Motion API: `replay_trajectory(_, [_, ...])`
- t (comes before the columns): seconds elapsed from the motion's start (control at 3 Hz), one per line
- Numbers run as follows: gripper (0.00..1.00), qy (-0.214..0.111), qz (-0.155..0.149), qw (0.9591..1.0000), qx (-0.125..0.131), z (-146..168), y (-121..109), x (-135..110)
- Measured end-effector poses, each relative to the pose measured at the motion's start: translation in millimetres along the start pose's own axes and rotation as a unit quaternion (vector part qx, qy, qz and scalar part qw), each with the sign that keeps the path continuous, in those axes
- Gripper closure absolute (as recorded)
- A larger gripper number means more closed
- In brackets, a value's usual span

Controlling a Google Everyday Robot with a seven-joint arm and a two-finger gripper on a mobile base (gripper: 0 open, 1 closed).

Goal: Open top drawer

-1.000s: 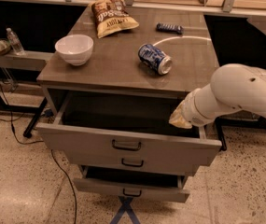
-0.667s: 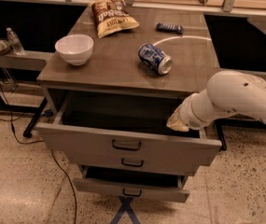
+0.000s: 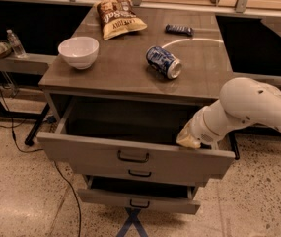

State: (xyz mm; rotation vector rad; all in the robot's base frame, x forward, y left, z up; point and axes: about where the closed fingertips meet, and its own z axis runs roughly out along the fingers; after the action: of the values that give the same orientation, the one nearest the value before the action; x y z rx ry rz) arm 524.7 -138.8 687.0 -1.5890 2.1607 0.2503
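Observation:
The top drawer (image 3: 95, 154) is pulled well out of the grey-brown cabinet, and its dark interior (image 3: 125, 122) shows. Its flat front carries a small black bar handle (image 3: 132, 156). My white arm reaches in from the right. The gripper (image 3: 189, 140) is at the drawer's right end, just behind the top edge of the front panel and partly hidden by it. The two lower drawers sit below; the bottom one (image 3: 139, 201) stands slightly out.
On the cabinet top (image 3: 115, 75) are a white bowl (image 3: 78, 51), a chip bag (image 3: 117, 17), a blue can on its side (image 3: 163, 62) and a dark bar (image 3: 179, 29). A water bottle (image 3: 16, 43) stands on a shelf at the left. Cables lie on the floor.
My arm has shifted slightly left and down at the drawer's right end. The drawer is pulled out slightly further than before.

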Motion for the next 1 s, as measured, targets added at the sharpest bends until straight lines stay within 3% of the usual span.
replay_trajectory(0.33, [1.0,0.014,0.006,0.9993,-0.033,-3.2,23.2,4.7])
replay_trajectory(1.0, [1.0,0.058,0.015,0.992,-0.111,-6.9,73.7,20.6])
